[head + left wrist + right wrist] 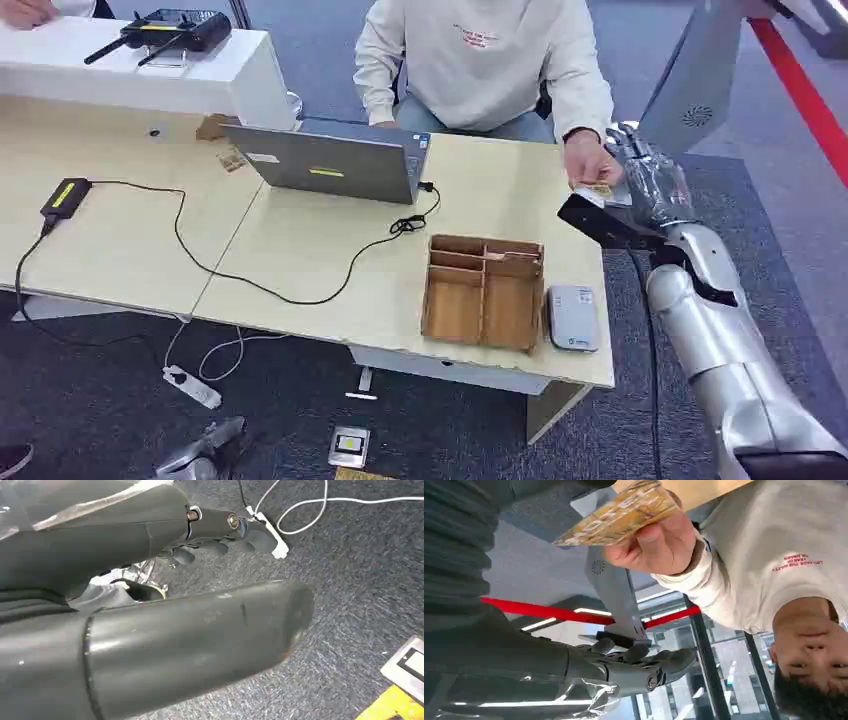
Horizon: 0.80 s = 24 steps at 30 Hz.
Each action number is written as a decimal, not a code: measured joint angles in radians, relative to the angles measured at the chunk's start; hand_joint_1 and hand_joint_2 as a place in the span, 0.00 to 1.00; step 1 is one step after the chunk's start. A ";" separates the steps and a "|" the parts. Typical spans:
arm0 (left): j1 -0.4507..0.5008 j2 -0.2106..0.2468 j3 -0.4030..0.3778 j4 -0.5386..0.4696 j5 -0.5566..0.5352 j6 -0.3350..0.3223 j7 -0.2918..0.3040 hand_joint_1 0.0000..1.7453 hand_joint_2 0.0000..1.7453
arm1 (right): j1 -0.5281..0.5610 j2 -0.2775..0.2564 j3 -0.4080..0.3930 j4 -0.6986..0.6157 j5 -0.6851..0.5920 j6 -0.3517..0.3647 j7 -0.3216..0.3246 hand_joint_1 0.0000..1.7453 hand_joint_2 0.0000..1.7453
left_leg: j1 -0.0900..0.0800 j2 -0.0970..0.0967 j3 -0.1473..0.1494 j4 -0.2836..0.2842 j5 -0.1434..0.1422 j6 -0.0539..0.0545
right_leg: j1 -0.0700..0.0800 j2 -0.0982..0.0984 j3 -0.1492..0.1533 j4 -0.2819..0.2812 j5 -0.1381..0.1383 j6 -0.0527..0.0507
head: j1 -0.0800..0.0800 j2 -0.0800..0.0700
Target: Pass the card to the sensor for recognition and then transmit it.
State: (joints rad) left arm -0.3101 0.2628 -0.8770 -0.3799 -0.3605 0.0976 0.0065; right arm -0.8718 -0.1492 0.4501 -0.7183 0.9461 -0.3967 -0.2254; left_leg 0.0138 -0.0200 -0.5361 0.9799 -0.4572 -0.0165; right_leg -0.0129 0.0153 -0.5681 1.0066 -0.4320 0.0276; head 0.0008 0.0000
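The wooden compartment tray (484, 291) near the table's (300, 260) front right corner looked nearly empty, while beyond the right edge a person's hand (654, 542) pinched the card (616, 515) beside the right hand (634, 667), its fingers apart and holding nothing; the left hand (220, 535) hung over carpet, fingers loosely curled, empty.

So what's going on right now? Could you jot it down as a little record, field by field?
Card: yellowish card, held in a person's hand at the table's far right edge
Right hand: the robot's right hand is raised beside the card; its fingers are apart from the card
Left hand: left hand hangs low over the carpet, holding nothing
Sensor: grey reader lies on the table, next to the wooden tray
Also on table: laptop
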 joint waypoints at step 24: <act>-0.024 0.000 0.000 0.006 -0.028 -0.023 -0.004 0.00 0.00 | 0.001 -0.003 0.002 0.027 -0.039 0.002 -0.006 1.00 1.00 | 0.000 0.000 0.000 0.000 0.000 0.000 | 0.000 0.000 -0.001 0.000 0.000 0.000 | 0.000 0.000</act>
State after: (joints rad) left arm -0.3337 0.2628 -0.8770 -0.3742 -0.3887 0.0744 0.0027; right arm -0.8705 -0.1522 0.4517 -0.6912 0.9075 -0.3952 -0.2315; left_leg 0.0137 -0.0196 -0.5360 0.9799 -0.4572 -0.0165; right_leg -0.0129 0.0156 -0.5686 1.0066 -0.4319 0.0276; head 0.0008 0.0000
